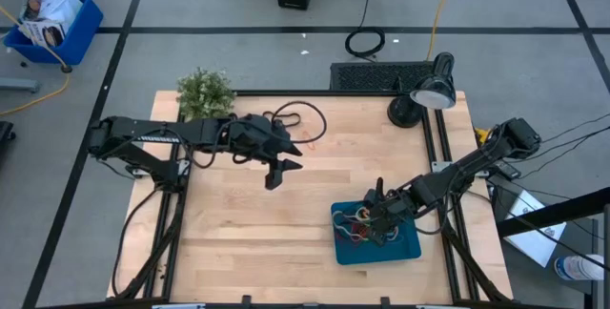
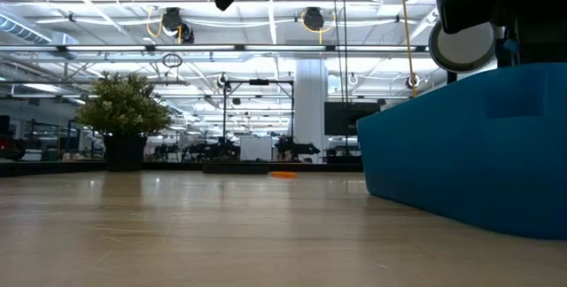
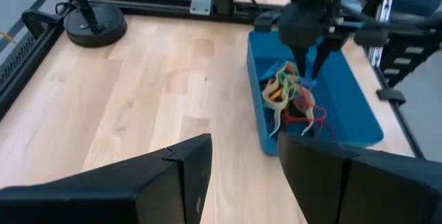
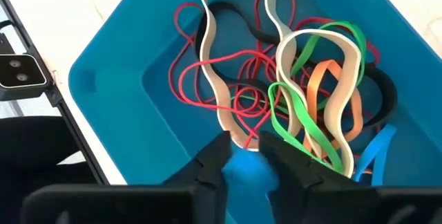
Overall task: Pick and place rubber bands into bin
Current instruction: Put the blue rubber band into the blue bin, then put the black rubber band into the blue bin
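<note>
The teal-blue bin (image 1: pixel 412 248) lies on the table at the near right and holds a tangle of rubber bands (image 4: pixel 290 79) in red, tan, green, orange, black and blue; the tangle also shows in the left wrist view (image 3: pixel 293 99). My right gripper (image 4: pixel 252 162) is nearly closed on a blue band at about rim height over the bin, pointing down. Its fingertips stand on either side of the blue band, above a tan band (image 4: pixel 238 140) and some red ones. My left gripper (image 1: pixel 276 171) is open and empty above the table's middle. One small orange band (image 2: pixel 283 174) lies on the far part of the table.
A potted plant (image 1: pixel 205 92) stands at the far left corner, with a black cable coil (image 1: pixel 300 118) beside it. A desk lamp (image 1: pixel 424 94) stands at the far right. Bare wood lies between the left gripper and the bin. A bright-blue crate (image 1: pixel 52 28) sits on the floor.
</note>
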Controlling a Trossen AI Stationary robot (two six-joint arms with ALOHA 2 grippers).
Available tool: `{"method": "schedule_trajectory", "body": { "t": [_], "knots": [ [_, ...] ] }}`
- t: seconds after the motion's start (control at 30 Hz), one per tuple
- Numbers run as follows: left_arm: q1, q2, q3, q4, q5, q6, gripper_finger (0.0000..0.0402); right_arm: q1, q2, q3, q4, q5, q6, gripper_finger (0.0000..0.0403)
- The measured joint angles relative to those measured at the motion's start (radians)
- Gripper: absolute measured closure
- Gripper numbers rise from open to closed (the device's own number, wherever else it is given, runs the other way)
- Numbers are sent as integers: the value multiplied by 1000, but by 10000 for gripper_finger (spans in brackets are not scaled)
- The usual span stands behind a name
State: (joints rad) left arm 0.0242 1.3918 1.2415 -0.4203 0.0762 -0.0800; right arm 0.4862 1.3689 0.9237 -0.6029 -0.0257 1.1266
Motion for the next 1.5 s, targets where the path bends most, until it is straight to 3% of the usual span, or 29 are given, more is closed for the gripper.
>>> {"method": "schedule_trajectory", "body": {
  "t": [0.3, 0.5, 0.83, 0.97, 1.33, 1.5],
  "knots": [
    [0, 0, 0, -12, -61, -8, 229, 0, 0, 0, 0, -2, 13, 243],
    [0, 0, 0, -12, -78, 13, 229, 0, -33, 0, 0, -7, -11, 213],
    [68, 31, 0, -18, -78, -121, 229, -3, -211, 0, 69, 242, -30, 213],
    [117, 71, 0, -29, -81, -48, 229, -14, -256, 0, 152, 314, -104, 214],
    [185, 169, -1, -113, -55, 8, 229, -69, -269, 0, 307, 340, -324, 213],
    [221, 176, -1, -169, -125, 23, 229, -88, -269, 0, 307, 340, -330, 214]
  ]
}}
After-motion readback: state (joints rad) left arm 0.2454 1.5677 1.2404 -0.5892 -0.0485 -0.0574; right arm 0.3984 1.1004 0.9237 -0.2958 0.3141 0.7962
